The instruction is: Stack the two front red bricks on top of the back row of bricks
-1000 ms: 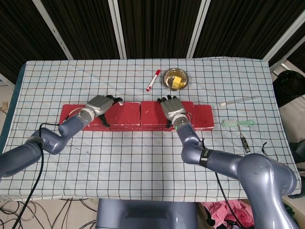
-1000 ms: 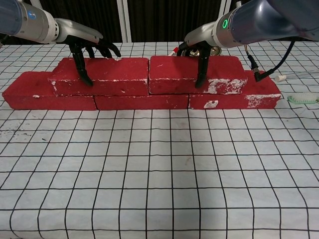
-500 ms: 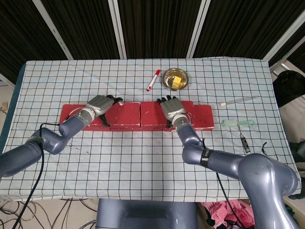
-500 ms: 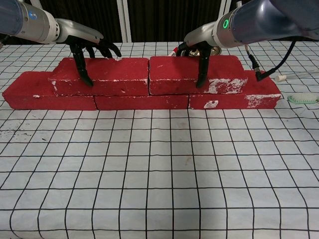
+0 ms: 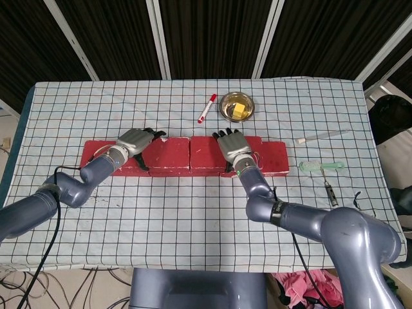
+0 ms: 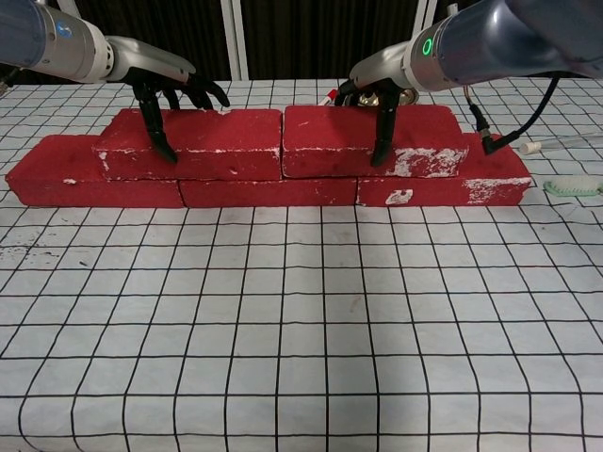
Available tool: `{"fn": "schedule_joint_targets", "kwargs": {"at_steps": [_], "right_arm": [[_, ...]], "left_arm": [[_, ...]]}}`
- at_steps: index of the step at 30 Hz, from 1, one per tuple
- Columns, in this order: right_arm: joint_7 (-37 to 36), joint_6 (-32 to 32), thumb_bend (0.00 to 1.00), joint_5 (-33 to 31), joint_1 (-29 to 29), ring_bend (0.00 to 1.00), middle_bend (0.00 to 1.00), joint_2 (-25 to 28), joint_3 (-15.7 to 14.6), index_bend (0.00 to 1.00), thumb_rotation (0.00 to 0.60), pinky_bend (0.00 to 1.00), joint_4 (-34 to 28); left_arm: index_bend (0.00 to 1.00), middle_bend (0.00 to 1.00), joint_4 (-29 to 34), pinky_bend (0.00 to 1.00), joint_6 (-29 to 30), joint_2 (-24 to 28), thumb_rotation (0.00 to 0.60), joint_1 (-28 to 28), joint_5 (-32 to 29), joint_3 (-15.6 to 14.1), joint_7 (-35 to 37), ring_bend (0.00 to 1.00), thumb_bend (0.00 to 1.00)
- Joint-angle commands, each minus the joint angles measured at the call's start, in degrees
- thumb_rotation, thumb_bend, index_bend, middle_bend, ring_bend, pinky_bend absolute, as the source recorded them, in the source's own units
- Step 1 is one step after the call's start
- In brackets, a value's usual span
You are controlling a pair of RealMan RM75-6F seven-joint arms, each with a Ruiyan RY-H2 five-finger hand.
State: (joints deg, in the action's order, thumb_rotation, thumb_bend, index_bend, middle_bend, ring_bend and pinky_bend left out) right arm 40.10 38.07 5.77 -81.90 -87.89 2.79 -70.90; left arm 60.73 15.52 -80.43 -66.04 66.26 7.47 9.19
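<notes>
Two upper red bricks sit end to end on the back row of bricks [image 6: 273, 193] — three red bricks on the table [image 6: 301, 330]. The left hand [image 5: 134, 142] grasps the left upper brick [image 6: 203, 143], thumb down its front face. The right hand [image 5: 233, 146] grasps the right upper brick [image 6: 415, 141] likewise.

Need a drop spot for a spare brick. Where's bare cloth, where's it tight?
Free: the wide strip of checked cloth in front of the brick wall, and the back-left corner behind it. Crowded: back centre by the red marker and the metal bowl, and right of the wall around the green brush.
</notes>
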Motion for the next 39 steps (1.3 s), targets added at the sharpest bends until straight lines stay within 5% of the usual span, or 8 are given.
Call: {"fn": "schedule_joint_targets", "kwargs": {"at_steps": [1,39], "right_arm": [[0.0,0.1,0.00,0.0,0.0,0.01,0.06,0.0,0.0,0.06,0.600,0.12,0.0],[1.3,1.3,0.00,-0.3,0.1,0.00,0.04,0.0,0.5,0.05,0.600,0.12,-0.6]], "left_arm": [[0.06,0.15,0.1,0.20,0.1,0.1,0.600,0.0,-0.2,0.0,-0.1,0.05,0.00],[0.05,0.12,0.9,0.17,-0.2,0.7,0.600,-0.2,-2.0,0.0,-0.6,0.02,0.00]]}}
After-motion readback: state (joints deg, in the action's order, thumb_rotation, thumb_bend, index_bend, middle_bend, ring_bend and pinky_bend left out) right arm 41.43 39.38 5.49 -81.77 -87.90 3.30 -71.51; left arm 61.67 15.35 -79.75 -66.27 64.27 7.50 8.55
